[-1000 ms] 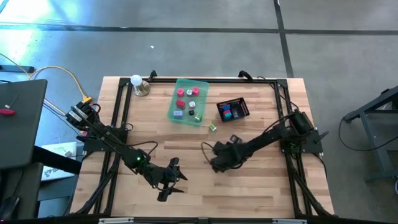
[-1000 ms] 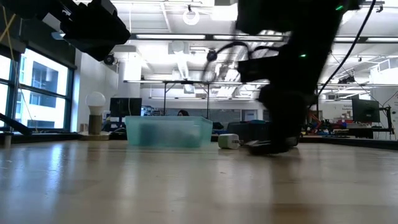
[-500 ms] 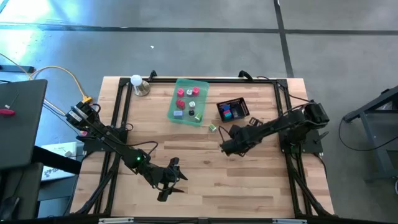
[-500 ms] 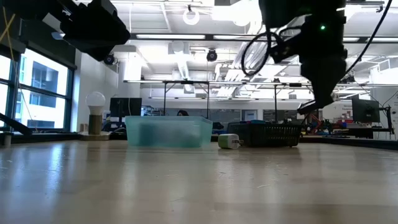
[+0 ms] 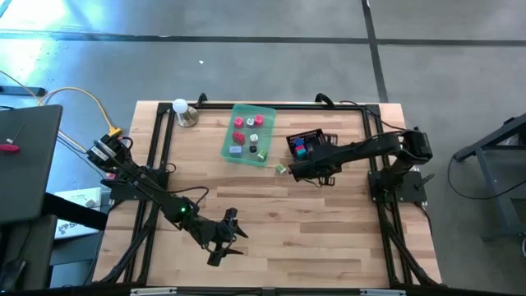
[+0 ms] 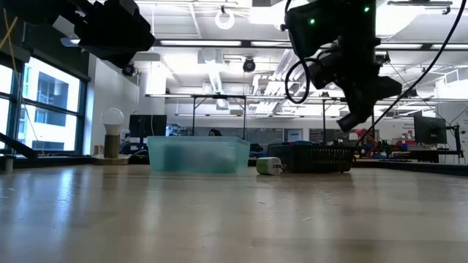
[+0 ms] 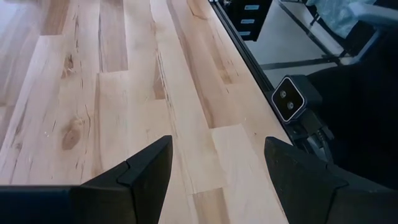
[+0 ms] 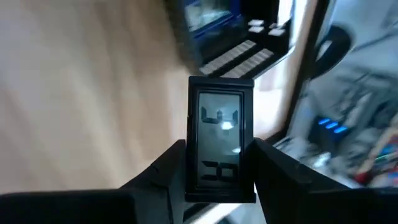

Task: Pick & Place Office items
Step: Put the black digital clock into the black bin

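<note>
My right gripper [image 5: 297,172] hangs above the table at the right side of the black mesh basket [image 5: 307,145], with the basket between it and a green-and-white piece [image 5: 280,168] that lies on the wood. It is shut on a black rectangular piece [image 8: 221,146] with a glossy face. In the low view the right gripper [image 6: 352,119] is well above the tabletop, at the right end of the basket [image 6: 314,157]. The translucent green tray [image 5: 249,133] holds pink, red, lavender and dark pieces; the basket holds teal, blue and red ones. My left gripper [image 5: 223,239] waits open near the table's near edge, over bare wood [image 7: 186,124]. My right gripper pinches the black piece between its two fingers [image 8: 168,171], one on each long side of its lower half [image 8: 198,180]. The piece is lifted clear of the table and stands out past the fingertips, along the fingers.
A small lamp with a white bulb [image 5: 182,109] stands at the far left corner. A black frame rail [image 5: 271,107] runs around the table. Open wood lies between the two grippers and toward the near edge. A small camera [image 7: 289,99] sits at the table's edge.
My right gripper has risen from the tabletop in the table's middle, carrying the black piece clear of the wood, and has moved toward the far edge, ending beside the basket. The left arm has kept still.
</note>
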Action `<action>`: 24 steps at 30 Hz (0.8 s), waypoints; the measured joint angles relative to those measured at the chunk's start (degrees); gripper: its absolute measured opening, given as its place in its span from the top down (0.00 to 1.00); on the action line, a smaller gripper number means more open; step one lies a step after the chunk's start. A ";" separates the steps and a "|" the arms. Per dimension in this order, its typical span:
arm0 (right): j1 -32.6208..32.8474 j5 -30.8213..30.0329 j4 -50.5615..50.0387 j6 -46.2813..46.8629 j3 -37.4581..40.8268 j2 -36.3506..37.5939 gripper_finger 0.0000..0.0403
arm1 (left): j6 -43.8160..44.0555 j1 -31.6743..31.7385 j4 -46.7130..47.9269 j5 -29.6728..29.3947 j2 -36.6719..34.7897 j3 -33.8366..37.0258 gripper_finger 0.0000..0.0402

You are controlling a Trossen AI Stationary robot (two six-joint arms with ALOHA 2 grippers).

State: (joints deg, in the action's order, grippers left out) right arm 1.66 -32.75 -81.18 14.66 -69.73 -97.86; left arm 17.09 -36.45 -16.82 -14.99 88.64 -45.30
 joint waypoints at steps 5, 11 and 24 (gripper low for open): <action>-1.30 -7.18 6.09 -12.59 -0.03 0.00 0.66 | -0.73 0.00 0.11 -0.01 0.00 0.00 0.39; -4.26 -7.63 9.63 -21.46 -0.09 -0.08 0.66 | 0.16 0.00 0.12 0.01 0.02 0.00 0.39; -5.19 -4.70 12.94 -25.32 -0.07 -4.52 0.66 | 1.33 -2.09 0.17 0.03 0.33 0.09 0.39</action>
State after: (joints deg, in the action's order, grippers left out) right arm -3.53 -37.45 -68.24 -10.66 -69.80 -102.38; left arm 18.41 -38.54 -16.64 -14.96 88.97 -45.21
